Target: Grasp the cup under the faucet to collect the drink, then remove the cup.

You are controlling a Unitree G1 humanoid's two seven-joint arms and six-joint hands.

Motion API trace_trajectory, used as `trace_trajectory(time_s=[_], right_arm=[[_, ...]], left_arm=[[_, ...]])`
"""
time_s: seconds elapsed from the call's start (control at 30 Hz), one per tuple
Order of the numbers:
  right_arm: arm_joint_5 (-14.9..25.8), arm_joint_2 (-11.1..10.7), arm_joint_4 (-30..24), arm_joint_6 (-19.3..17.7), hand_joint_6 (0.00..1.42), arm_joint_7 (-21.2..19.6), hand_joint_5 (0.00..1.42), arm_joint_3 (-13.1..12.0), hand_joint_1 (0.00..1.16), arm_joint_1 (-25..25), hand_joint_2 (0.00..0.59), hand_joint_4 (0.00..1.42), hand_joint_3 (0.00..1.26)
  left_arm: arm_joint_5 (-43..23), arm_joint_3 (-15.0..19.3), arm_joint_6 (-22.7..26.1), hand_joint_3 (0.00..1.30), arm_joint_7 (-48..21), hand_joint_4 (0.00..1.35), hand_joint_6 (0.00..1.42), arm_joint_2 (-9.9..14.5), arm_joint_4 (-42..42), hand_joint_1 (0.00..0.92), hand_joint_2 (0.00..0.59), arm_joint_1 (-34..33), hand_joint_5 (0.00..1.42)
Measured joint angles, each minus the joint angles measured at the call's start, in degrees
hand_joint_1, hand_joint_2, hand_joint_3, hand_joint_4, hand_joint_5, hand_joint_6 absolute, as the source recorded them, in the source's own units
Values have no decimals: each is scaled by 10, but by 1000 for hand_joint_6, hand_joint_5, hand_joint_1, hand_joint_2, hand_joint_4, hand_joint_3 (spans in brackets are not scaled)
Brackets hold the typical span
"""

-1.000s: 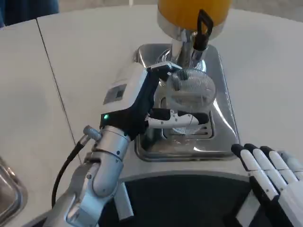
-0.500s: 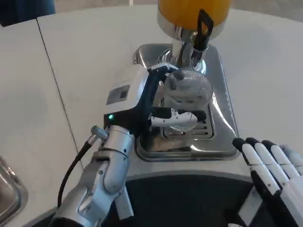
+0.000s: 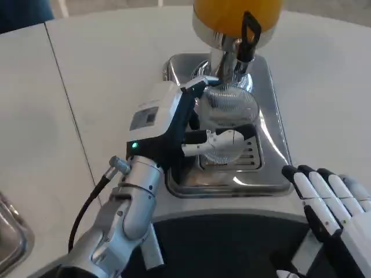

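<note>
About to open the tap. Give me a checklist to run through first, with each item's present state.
1. Left hand holds the cup: ok, fingers wrap around it.
2. Cup mouth below the faucet: ok, it sits just under the spout.
3. Cup upright: ok.
4. Cup over the drip tray: ok.
5. Right hand free for the tap lever: ok, open and apart from it, near the table edge.
6. Dispenser holds drink: ok, orange tank shows.

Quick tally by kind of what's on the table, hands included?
Clear ribbed cup: 1
Orange drink dispenser: 1
Steel drip tray: 1
Robot hands: 2, left hand with fingers around the cup, right hand raised near the table edge
Total: 5
</note>
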Motion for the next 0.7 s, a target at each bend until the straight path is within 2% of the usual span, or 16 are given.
trace_trajectory(time_s=[0.13, 0.2, 0.27, 0.43, 0.7], right_arm=[[1, 0, 0, 0, 0, 0, 0, -1, 249, 1, 484, 0, 0], [3, 0, 0, 0, 0, 1, 0, -3, 247, 1, 485, 0, 0], [8, 0, 0, 0, 0, 1, 0, -8, 246, 2, 485, 0, 0], [12, 0, 0, 0, 0, 2, 0, -10, 242, 1, 486, 0, 0], [12, -1, 0, 0, 0, 11, 0, -8, 235, -14, 478, 0, 0]], left_arm=[[0, -2, -4, 346, 3, 430, 1007, 0, -1, 259, 48, 4, 814], [0, -2, -5, 277, 8, 325, 801, 0, -1, 220, 36, 6, 662], [-1, -1, -6, 244, 9, 296, 722, 0, -5, 157, 16, 10, 624], [-11, 5, -10, 228, 9, 280, 712, 12, -29, 58, 0, 19, 611], [-33, 31, -10, 228, 7, 280, 688, 29, -71, 4, 0, 34, 599]])
